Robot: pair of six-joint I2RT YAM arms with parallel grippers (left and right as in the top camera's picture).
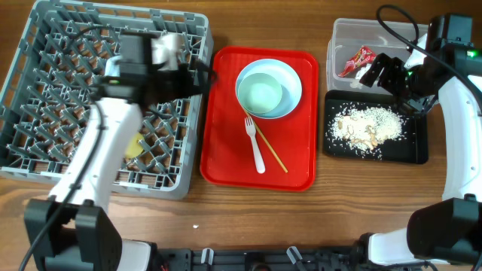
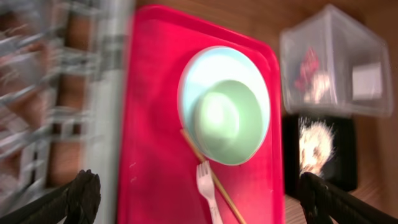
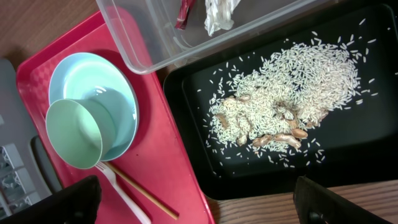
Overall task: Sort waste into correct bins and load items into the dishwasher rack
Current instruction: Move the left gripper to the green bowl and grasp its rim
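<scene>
Waste: red snack wrapper [image 1: 356,60] and crumpled white napkin [image 3: 217,12], both inside the clear tub [image 1: 339,34] at the far right of the tabletop [image 1: 226,218]. Whitish food scraps [image 1: 367,126], rice-like grains with a few beige pieces, are spread in the black tray [image 1: 416,150], which sits just in front of the tub, edges touching.

Items: small mint-green bowl [image 1: 260,95] resting tilted inside a larger pale blue-green bowl [image 1: 292,81], both on the red tray [image 1: 226,150] at centre. White plastic fork [image 1: 254,143] and wooden chopsticks [image 1: 273,152] lie side by side on the same tray, just in front of the bowls. Yellow cup [image 1: 134,147] stands among the pegs of the grey dishwasher rack [image 1: 45,90], at far left, beside the red tray.

Left end effector [image 1: 202,79]: above the rack's right edge, fingers spread wide, released, nothing between them; its wrist view is blurred.

Right end effector [image 1: 380,75]: above the seam between tub and black tray, fingers spread wide, released, empty.
</scene>
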